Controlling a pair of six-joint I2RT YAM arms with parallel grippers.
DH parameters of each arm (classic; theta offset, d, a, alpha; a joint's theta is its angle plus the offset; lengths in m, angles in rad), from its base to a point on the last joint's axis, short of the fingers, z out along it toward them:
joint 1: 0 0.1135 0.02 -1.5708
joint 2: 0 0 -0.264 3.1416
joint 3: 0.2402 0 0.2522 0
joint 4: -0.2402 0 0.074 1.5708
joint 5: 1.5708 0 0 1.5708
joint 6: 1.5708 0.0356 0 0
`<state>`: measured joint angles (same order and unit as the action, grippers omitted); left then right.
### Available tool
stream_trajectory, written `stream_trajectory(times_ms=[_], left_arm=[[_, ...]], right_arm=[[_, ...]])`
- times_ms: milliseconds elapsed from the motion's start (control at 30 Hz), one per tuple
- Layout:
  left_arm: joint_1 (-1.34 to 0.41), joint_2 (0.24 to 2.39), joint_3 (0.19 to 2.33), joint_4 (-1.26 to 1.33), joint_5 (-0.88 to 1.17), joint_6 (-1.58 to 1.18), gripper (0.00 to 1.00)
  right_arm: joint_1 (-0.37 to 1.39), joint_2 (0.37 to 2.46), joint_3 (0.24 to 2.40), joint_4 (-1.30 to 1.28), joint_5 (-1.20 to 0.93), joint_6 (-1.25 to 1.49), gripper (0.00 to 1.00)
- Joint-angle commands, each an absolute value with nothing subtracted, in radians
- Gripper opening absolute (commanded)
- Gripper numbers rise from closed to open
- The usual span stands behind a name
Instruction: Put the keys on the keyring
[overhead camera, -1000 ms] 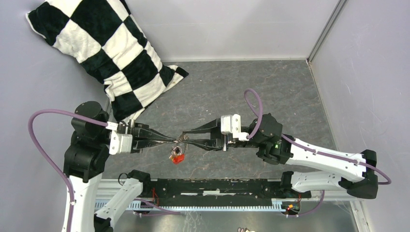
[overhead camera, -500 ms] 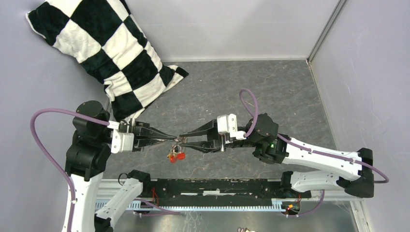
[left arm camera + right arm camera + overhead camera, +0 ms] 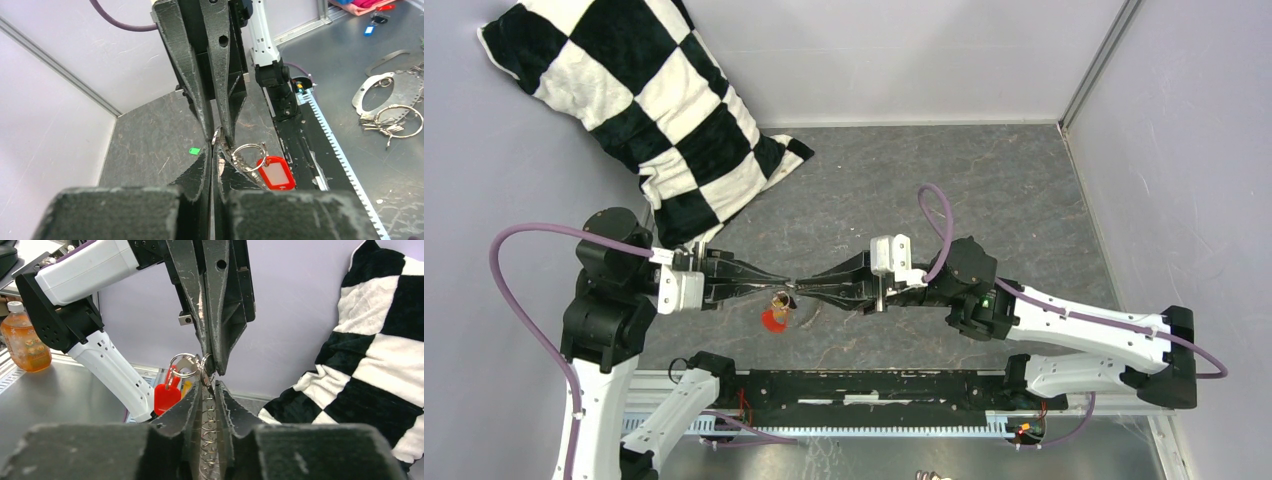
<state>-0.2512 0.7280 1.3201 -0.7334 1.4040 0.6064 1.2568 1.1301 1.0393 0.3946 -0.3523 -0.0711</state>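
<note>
I am holding the keyring (image 3: 249, 145) in the air between my two arms, above the near part of the table (image 3: 984, 190). My left gripper (image 3: 210, 151) is pressed closed on its wire. My right gripper (image 3: 209, 385) is meeting it tip to tip, with the fingers standing tight on a coiled piece of wire. The red key (image 3: 274, 172) is hanging free under the ring, and a yellow key (image 3: 186, 387) seems to be hanging beside it. A small green piece (image 3: 194, 150), maybe the green key, is lying on the table apart from the ring. The red key I am seeing on the ring. I am judging the ring to be very light, thin and springy, and its smooth metal could slip or turn in my pads. So I am thinking to grip the wire itself and each key by its plastic head. The table is looking dark, flat and a little rough. Pale walls are closing the back and sides, and a checkered pillow (image 3: 644, 110) is filling the far left corner.
</note>
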Motion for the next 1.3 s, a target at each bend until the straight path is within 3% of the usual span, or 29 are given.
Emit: stream_trajectory(times_ms=[0, 300, 400, 500, 600, 767, 1033, 1267], left_arm=[[-0.253, 0.721, 1.32, -0.699, 1.401, 0.569, 0.02], [-0.253, 0.69, 1.251, -0.698, 1.345, 0.587, 0.02], [-0.253, 0.678, 1.23, -0.673, 1.33, 0.554, 0.02], [-0.253, 0.646, 1.185, -0.555, 1.306, 0.443, 0.02], [-0.253, 0.624, 1.161, -0.496, 1.301, 0.411, 0.02], [-0.253, 0.617, 1.156, -0.496, 1.277, 0.402, 0.02], [-0.253, 0.612, 1.203, -0.759, 1.22, 0.665, 0.38], [-0.253, 0.771, 1.312, -1.151, 1.061, 0.887, 0.47]], right_arm=[[1.261, 1.123, 1.029, 0.466, -0.297, -0.054, 0.16], [1.261, 1.13, 1.027, 0.494, -0.233, -0.032, 0.18], [1.262, 1.138, 1.028, 0.488, -0.209, -0.027, 0.27], [1.263, 1.14, 1.026, 0.477, -0.173, -0.028, 0.19], [1.265, 1.135, 1.02, 0.475, -0.143, -0.039, 0.03], [1.266, 1.117, 1.033, 0.403, -0.112, -0.091, 0.01], [1.268, 1.17, 1.207, 0.071, -0.126, -0.207, 0.01], [1.275, 1.269, 1.368, -0.172, -0.108, -0.26, 0.01]])
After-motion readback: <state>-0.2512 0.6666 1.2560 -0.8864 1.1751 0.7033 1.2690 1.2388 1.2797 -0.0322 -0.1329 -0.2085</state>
